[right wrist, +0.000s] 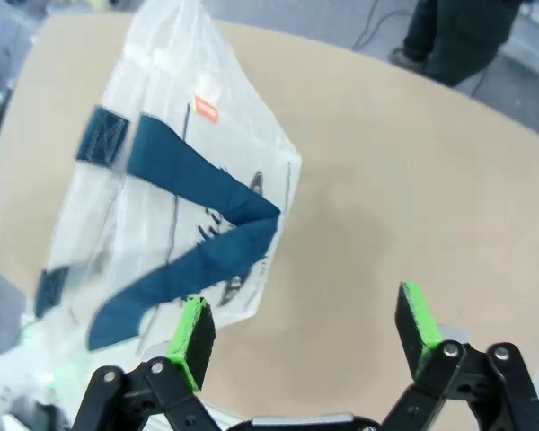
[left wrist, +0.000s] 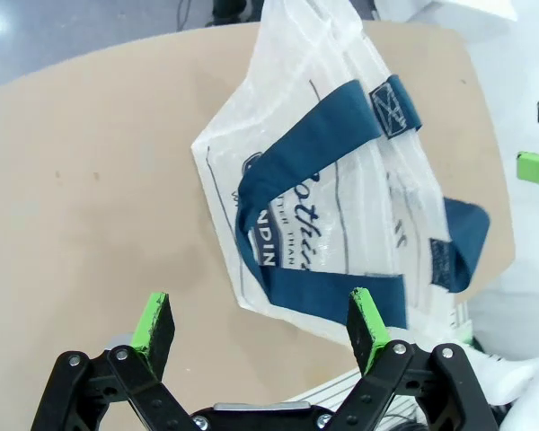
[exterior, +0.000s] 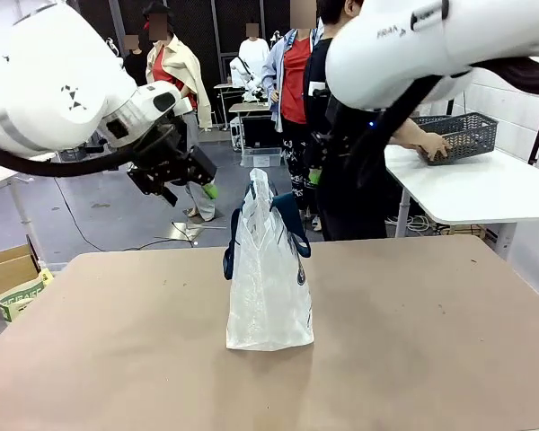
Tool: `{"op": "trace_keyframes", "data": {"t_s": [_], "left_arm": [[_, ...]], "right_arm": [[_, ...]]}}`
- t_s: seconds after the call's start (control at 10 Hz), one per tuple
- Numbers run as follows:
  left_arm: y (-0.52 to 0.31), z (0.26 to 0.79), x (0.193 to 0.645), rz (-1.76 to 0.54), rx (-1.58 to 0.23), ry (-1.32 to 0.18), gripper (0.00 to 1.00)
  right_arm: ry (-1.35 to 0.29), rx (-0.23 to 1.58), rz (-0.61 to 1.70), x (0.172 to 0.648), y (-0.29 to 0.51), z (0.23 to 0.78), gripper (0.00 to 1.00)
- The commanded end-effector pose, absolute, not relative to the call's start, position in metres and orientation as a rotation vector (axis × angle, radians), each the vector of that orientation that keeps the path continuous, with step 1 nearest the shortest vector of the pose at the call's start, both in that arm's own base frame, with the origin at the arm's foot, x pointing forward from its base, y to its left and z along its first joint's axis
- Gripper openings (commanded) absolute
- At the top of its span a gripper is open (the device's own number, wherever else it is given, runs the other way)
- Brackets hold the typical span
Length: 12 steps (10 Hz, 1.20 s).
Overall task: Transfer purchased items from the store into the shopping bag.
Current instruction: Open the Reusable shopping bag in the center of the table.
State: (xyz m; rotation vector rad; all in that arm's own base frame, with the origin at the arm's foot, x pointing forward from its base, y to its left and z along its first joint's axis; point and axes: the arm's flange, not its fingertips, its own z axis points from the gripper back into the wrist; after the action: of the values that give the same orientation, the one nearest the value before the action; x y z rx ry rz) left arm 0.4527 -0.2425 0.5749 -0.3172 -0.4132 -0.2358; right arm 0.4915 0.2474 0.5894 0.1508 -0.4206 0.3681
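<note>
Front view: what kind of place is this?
Probably a robot lab staged as a shop, not a real one: white left arm and right arm hang over a brown table with one shopping bag, and a person has a hand at a grey basket on a white table behind.

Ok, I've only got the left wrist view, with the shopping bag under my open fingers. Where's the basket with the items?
Observer: The basket is on a separate white table at the far right, with a person's hand at it.
Operator: Is the bag standing?
Observer: Yes, the shopping bag stands upright in the middle of your table.
Operator: And the other arm?
Observer: The right gripper is open and empty, looking down on the bag.
</note>
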Motion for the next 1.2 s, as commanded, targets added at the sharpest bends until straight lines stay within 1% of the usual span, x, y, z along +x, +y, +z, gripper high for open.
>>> {"op": "trace_keyframes", "data": {"t_s": [0.0,0.2,0.4,0.6,0.7,0.9,1.1], "left_arm": [[-0.259,0.588,0.460,-0.172,-0.369,-0.379,1.00],[-0.278,0.588,0.464,-0.215,-0.416,-0.355,1.00],[-0.291,0.583,0.466,-0.244,-0.422,-0.346,1.00],[-0.298,0.570,0.468,-0.256,-0.435,-0.324,1.00],[-0.299,0.564,0.469,-0.251,-0.435,-0.325,1.00],[-0.299,0.550,0.475,-0.266,-0.437,-0.361,1.00],[-0.298,0.536,0.481,-0.258,-0.450,-0.356,1.00]], "right_arm": [[-0.376,0.161,0.314,0.519,0.275,0.600,1.00],[-0.369,0.181,0.337,0.539,0.294,0.598,1.00],[-0.353,0.202,0.313,0.554,0.310,0.592,1.00],[-0.315,0.230,0.355,0.560,0.325,0.582,1.00],[-0.297,0.203,0.355,0.563,0.331,0.575,1.00],[-0.256,0.221,0.345,0.568,0.336,0.563,1.00],[-0.208,0.230,0.349,0.567,0.338,0.549,1.00]]}}
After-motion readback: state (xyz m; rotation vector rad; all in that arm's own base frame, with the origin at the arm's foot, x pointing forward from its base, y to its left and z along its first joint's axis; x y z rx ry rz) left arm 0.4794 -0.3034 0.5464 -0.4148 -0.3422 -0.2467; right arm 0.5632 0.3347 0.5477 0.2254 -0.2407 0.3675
